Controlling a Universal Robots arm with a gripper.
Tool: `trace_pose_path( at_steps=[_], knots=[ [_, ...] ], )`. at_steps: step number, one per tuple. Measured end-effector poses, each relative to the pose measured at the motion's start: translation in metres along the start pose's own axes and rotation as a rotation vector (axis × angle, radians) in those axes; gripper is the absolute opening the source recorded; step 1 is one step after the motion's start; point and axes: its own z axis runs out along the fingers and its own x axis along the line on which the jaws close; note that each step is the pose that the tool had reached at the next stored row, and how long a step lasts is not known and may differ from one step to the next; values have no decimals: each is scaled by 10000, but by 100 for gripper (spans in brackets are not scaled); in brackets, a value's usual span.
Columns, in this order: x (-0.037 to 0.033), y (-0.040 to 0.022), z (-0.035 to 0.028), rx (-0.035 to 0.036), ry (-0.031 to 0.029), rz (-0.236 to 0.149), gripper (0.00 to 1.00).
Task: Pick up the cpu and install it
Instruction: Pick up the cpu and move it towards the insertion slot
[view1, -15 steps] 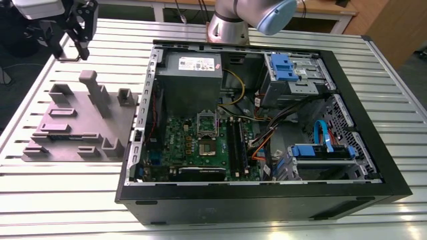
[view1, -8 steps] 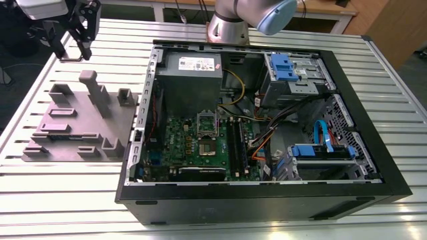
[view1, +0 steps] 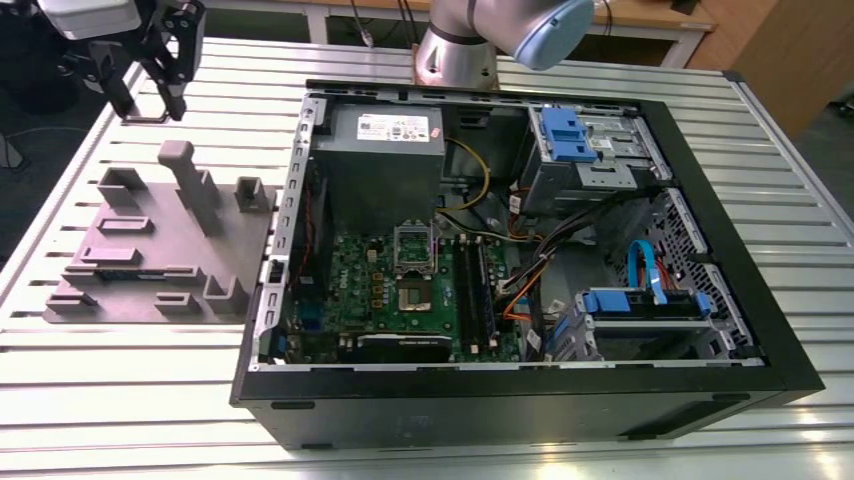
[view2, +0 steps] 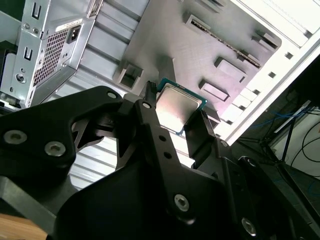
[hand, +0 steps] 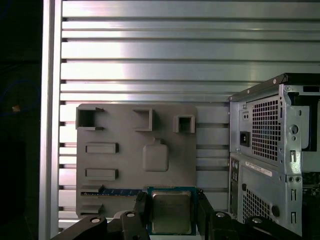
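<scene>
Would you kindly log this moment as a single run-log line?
gripper | jaws shut on cpu | cpu held clear of grey fixture plate | computer case open, cpu not installed

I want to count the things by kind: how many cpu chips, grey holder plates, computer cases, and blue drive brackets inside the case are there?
cpu: 1
grey holder plate: 1
computer case: 1
blue drive brackets: 2
Total: 5
</scene>
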Motion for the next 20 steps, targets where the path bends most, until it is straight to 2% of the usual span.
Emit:
trace_pose_path(
  at_steps=[20],
  knots=[
    [-58, 0, 0, 0, 0, -1, 47]
  ],
)
